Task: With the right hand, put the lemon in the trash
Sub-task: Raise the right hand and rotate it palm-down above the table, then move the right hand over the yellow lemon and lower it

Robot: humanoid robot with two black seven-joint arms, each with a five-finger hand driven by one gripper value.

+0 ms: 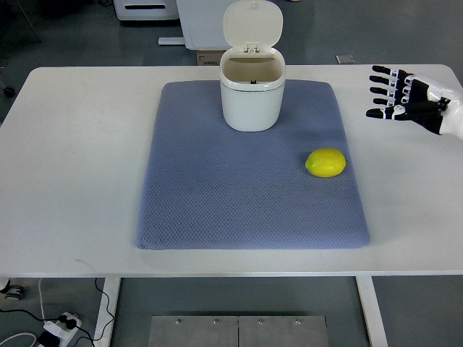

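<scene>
The right hand [409, 97] hovers over the white worktop [79, 144] at the right edge, its fingers [383, 91] spread and holding nothing. The lemon [325, 163] lies on the blue mat [217, 195], well apart from the hand, near the open-lidded white trash bin [252, 97]

Yellow lemon [325, 163], white trash bin [252, 97], blue-grey dimpled mat [217, 188], white table [72, 159], black-and-white right hand [409, 97].
</scene>
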